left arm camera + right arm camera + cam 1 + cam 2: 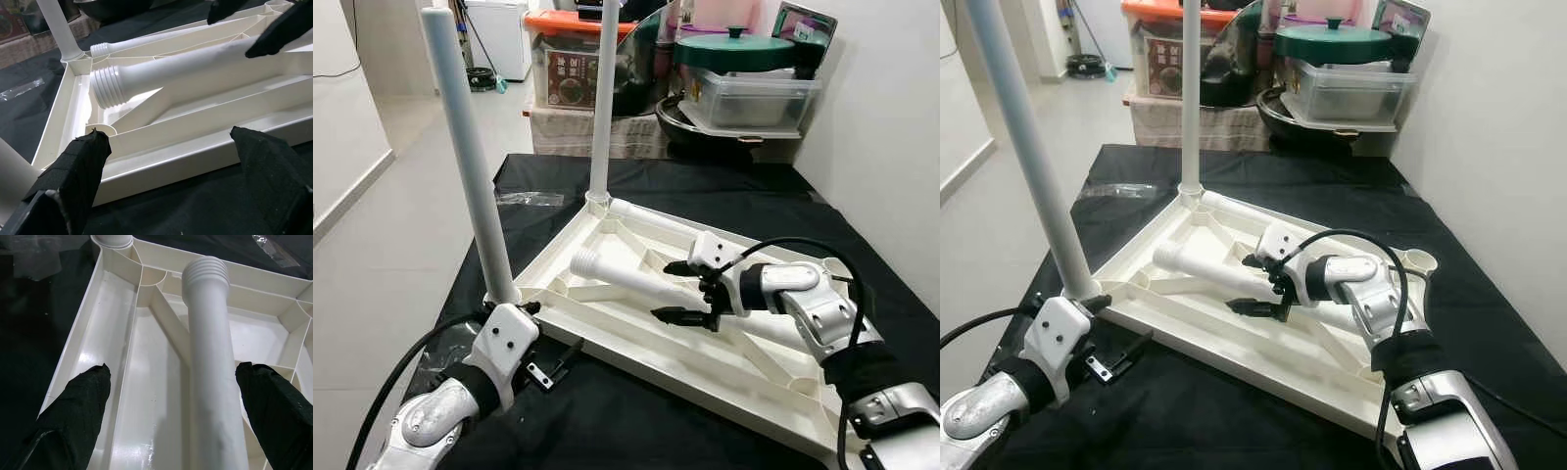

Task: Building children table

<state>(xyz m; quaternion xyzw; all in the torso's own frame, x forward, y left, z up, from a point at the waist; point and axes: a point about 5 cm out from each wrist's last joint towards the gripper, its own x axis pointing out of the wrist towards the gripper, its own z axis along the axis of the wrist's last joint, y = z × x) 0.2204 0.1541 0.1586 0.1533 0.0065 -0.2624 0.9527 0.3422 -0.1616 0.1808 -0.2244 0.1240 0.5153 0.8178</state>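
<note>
Reaching for: the nearer loose white plastic leg with the threaded end (626, 279), which lies across the ribs of the upturned cream plastic tabletop (607, 338); I judge it the next one to be fitted.
Tabletop: I see it underside up on the black cloth-covered table (724, 186), so its corner sockets face upward for the legs.
Legs already in: a tall white leg at the near-left corner (470, 166) and another at the far-left corner (604, 108) stand upright in their sockets.
Second loose leg: a matching white threaded tube (656, 217) lies beyond the first, along the far rim, waiting its turn.
Right gripper (690, 291): fingers spread apart, straddling the nearer loose leg around its middle, one pad on each side and neither touching it, as the right wrist view shows; nothing held yet.
Left gripper (553, 362): fingers apart, empty, low at the tabletop's near edge beside the near-left leg; I guess it is placed to steady the piece.
Free socket: a round one shows at the far-right corner (1418, 259), a likely home for this leg.
Background: stacked storage boxes and a green-lidded pot (734, 49) sit well behind.
</note>
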